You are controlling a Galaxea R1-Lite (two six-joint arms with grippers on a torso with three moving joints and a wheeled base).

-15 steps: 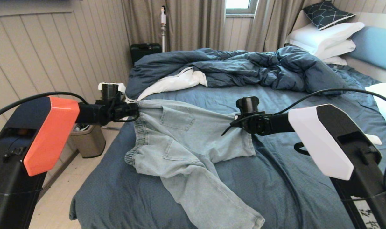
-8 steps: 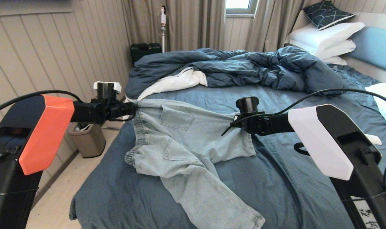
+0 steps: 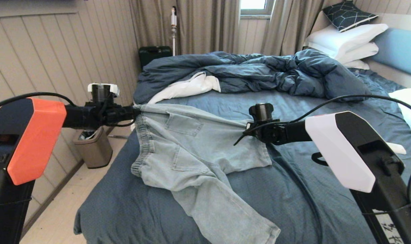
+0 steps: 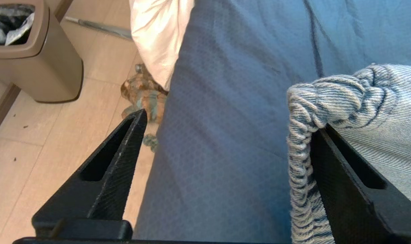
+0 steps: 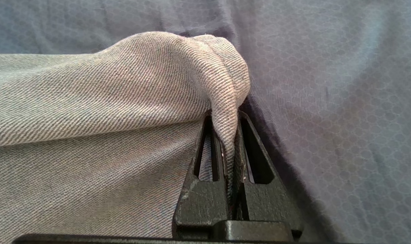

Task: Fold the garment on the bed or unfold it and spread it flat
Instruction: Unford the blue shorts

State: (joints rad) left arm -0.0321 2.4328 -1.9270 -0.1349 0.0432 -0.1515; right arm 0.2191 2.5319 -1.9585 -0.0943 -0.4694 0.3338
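The garment (image 3: 188, 152), pale denim shorts, lies on the bed (image 3: 293, 196) with one leg trailing toward the near edge. My left gripper (image 3: 135, 113) is at the bed's left edge and open. In the left wrist view the left gripper (image 4: 230, 120) has its jaws wide apart, and the gathered waistband (image 4: 327, 98) hangs over one finger only. My right gripper (image 3: 241, 135) is shut on a fold of the garment's other side. In the right wrist view the right gripper (image 5: 225, 115) pinches denim (image 5: 90, 101) between its fingers.
A rumpled dark blue duvet (image 3: 259, 71) and a white cloth (image 3: 188, 86) fill the far half of the bed. White pillows (image 3: 347, 40) are stacked at the headboard. A brown bin (image 3: 93, 149) stands on the floor left of the bed, with a black case (image 3: 154, 54) further back.
The left gripper's jaws have spread open and the left arm has drawn away to the left, the waistband corner trailing with it. The right gripper has kept its grip and barely moved.
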